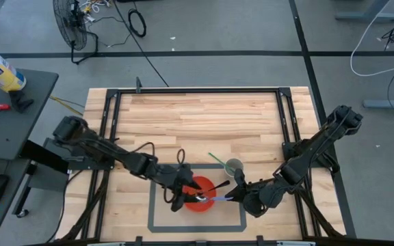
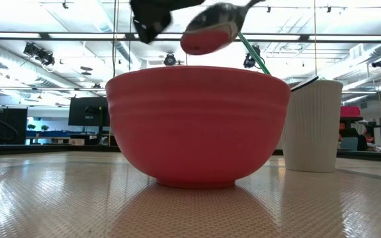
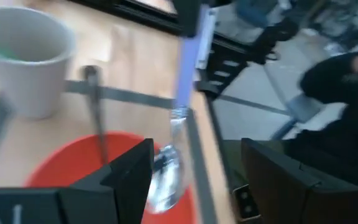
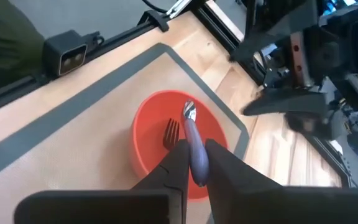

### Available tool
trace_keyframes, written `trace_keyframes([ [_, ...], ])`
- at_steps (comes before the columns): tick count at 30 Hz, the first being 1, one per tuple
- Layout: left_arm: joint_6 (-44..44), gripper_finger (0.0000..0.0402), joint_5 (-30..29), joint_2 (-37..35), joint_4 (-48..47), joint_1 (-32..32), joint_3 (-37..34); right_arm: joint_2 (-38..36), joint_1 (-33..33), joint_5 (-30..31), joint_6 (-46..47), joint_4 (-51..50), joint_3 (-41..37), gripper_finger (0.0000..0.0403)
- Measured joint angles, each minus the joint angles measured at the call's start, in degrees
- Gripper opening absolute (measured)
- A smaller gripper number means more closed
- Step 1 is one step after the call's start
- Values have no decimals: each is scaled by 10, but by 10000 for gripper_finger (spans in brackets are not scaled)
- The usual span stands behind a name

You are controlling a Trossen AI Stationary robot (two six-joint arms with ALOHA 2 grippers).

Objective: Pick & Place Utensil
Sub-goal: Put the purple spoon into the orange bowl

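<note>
A red bowl (image 1: 198, 198) sits in a grey taped rectangle near the table's near edge. A dark-handled fork (image 4: 171, 133) lies in it, its handle (image 1: 215, 185) leaning on the rim. A white cup (image 1: 234, 166) with a green stick stands just behind the bowl. My right gripper (image 1: 236, 196), right of the bowl, is shut on a purple-handled spoon (image 3: 180, 93). The spoon's metal bowl (image 2: 209, 30) hangs above the red bowl. My left gripper (image 3: 194, 162) is open over the bowl's left side. The spoon's bowl lies between its fingers, close to one of them; whether they touch, I cannot tell. My right gripper pinches the spoon's purple handle (image 4: 192, 132) between its two fingers, near the handle's free end. The fingers come from the table's right, slanting down, and lie along the handle. The spoon is lifted clear, its metal bowl (image 4: 189, 112) pointing left over the red bowl.
Black frame rails (image 1: 197, 92) run along the table's far, left and right sides. Bare wood lies across the table's far half (image 1: 197, 123). A side table (image 1: 5, 116) with a spray can stands to the left, and a fan stands on the floor beyond.
</note>
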Motion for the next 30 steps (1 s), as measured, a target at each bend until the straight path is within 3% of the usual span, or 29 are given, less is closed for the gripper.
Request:
trace_keyframes([
  [6, -12, 234, -156, -73, -155, -41, 0, 0, -1, -18, -3, -29, 27, 39],
  [12, -42, 232, -323, -89, -259, -95, 0, 0, -19, -27, -4, -50, 29, 39],
  [18, -65, 232, -327, -87, -275, -92, 0, 44, -46, -51, -44, -14, 29, 39],
  [21, -64, 232, -325, -87, -271, -81, 0, 67, -52, -32, -60, -11, 29, 39],
  [30, -46, 232, -282, -87, -263, -33, 0, 111, -51, -29, -132, 19, 29, 39],
])
